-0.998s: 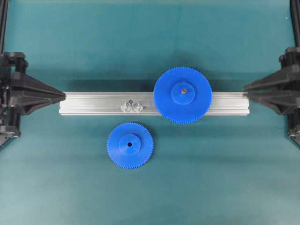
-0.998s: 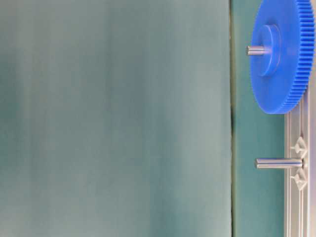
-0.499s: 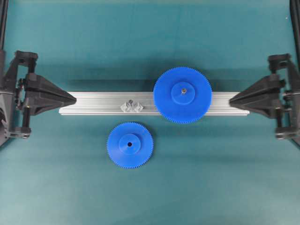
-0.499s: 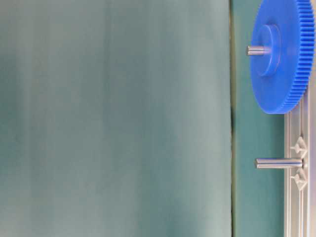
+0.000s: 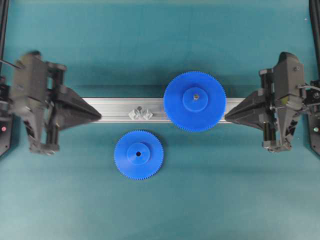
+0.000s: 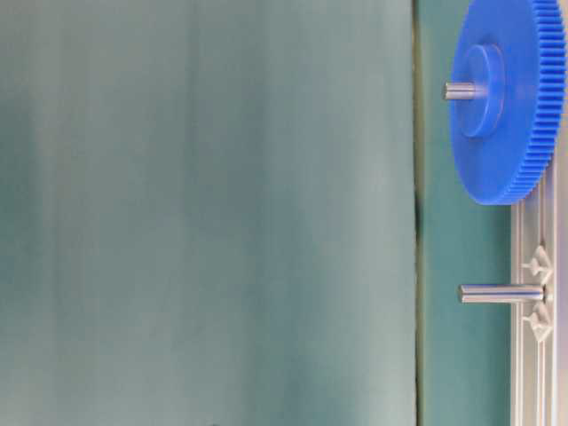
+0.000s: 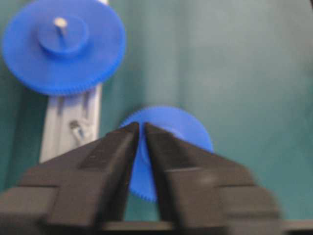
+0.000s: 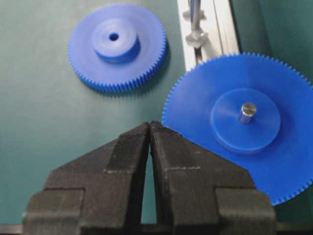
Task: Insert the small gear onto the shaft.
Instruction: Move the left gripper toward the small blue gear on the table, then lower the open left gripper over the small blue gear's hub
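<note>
Small gear (image 5: 138, 154): flat on green mat (image 5: 160, 45), hub up, centre hole clear, untouched; at roughly 6 o'clock from shaft (image 5: 140, 110), near but apart. Shaft: bare grey pin upright on faceted base, mounted in aluminium rail (image 5: 115, 110); nothing on it. Larger gear (image 5: 195, 101): seated on own pin at 3 o'clock end of rail. Left gripper (image 7: 139, 128): at 9 o'clock of scene over rail end, tips pointing toward centre, jaws parted by a narrow slit only, nothing between; small gear visible just beyond the tips in wrist view. Right gripper (image 8: 149, 125): at 3 o'clock, tips near rim of larger gear, jaws pressed nearly together, empty. Progress: none yet on the task proper. Outstanding, by judgement: grasping small gear, lifting, aligning hole over pin, lowering onto shaft.
</note>
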